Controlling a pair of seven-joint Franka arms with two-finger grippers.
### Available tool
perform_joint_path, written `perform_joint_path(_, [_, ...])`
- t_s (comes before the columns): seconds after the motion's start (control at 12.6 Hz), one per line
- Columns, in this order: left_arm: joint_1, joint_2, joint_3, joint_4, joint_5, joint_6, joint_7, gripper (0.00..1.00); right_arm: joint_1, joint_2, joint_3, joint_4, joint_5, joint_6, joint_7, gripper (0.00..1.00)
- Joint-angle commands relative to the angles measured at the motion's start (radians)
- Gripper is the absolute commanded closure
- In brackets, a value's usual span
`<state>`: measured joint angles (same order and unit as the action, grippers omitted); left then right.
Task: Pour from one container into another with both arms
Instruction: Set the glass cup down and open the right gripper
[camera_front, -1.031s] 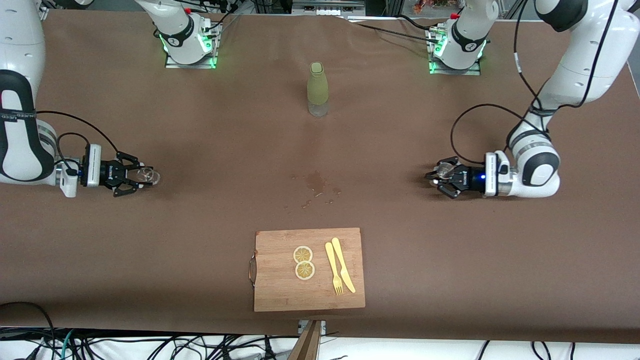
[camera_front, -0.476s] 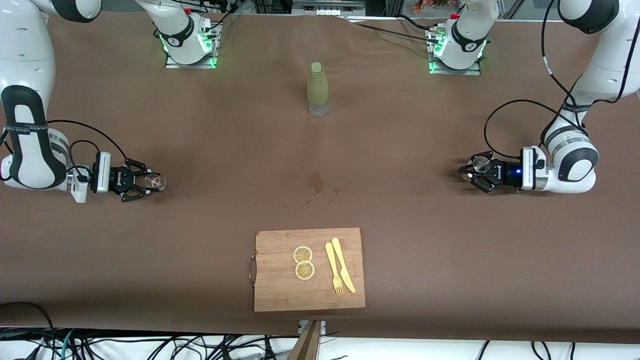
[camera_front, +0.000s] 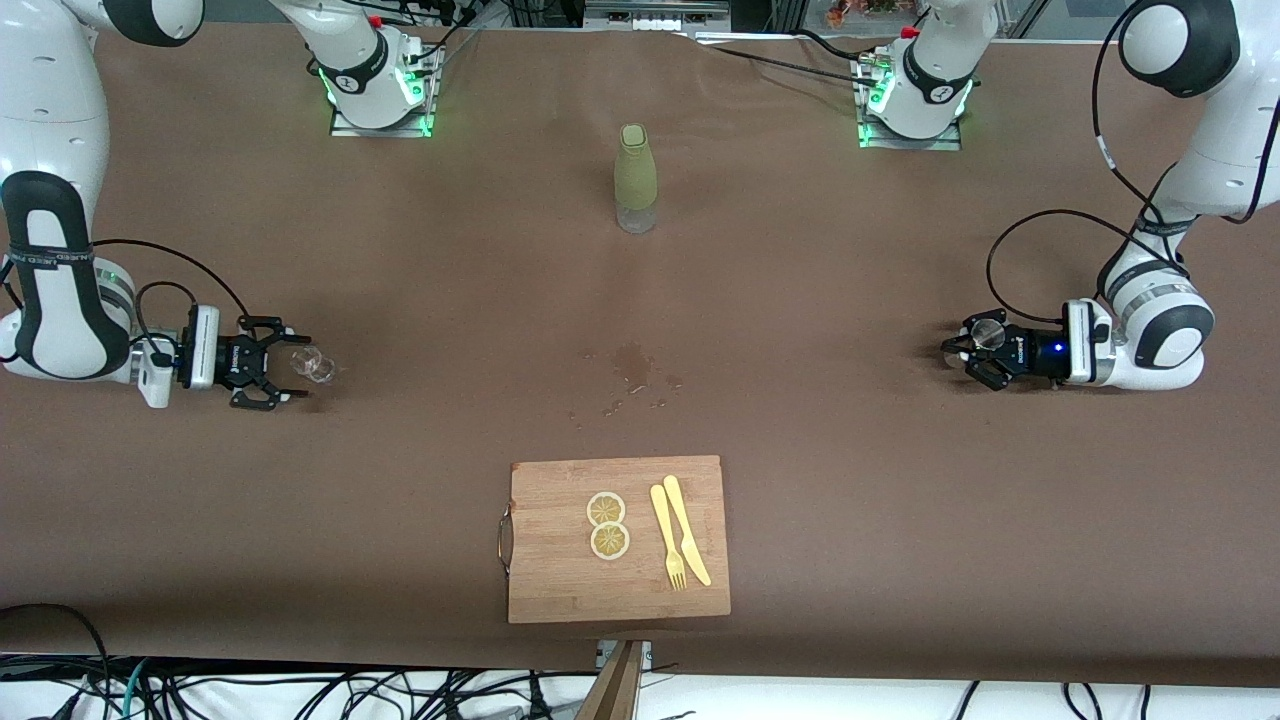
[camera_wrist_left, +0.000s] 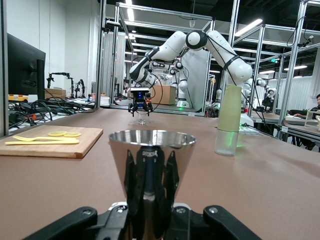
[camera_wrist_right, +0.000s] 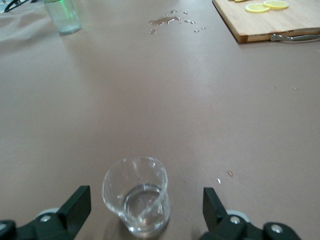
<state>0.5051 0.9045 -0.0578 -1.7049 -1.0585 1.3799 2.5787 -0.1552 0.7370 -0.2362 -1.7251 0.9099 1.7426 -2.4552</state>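
Note:
A small clear glass (camera_front: 318, 367) with a little liquid in it stands on the table near the right arm's end. My right gripper (camera_front: 285, 366) is low beside it and open. In the right wrist view the glass (camera_wrist_right: 137, 200) stands between the spread fingers (camera_wrist_right: 75, 206) without touching them. Near the left arm's end, my left gripper (camera_front: 968, 350) is shut on a shiny metal cup (camera_front: 988, 333). In the left wrist view the cup (camera_wrist_left: 152, 160) stands upright, gripped at its narrow waist.
A green-sleeved bottle (camera_front: 636, 178) stands mid-table toward the robots' bases. A wet spill (camera_front: 632, 372) marks the table's middle. Nearer the front camera lies a wooden cutting board (camera_front: 560, 580) with two lemon slices (camera_front: 607, 525) and a yellow fork and knife (camera_front: 678, 535).
The left arm moved outward toward its own end of the table. The right gripper opened, let go of the glass and drew back a little. The left gripper carried the metal cup along.

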Motion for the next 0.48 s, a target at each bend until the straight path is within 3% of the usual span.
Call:
perform_joint_path(0.0, [0.007, 0.063, 0.016, 0.074, 0.032, -0.059, 0.046, 1.00, -0.012, -0.034, -0.021, 0.036, -0.086, -0.012, 0.091, 0.00])
perform_joint_path(0.08, [0.007, 0.073, 0.027, 0.079, 0.034, -0.064, 0.046, 1.00, -0.010, -0.071, -0.028, 0.035, -0.123, -0.009, 0.141, 0.00])
perform_joint_path(0.4, [0.012, 0.094, 0.033, 0.091, 0.060, -0.065, 0.074, 1.00, 0.046, -0.314, -0.028, -0.016, -0.441, 0.014, 0.647, 0.00])
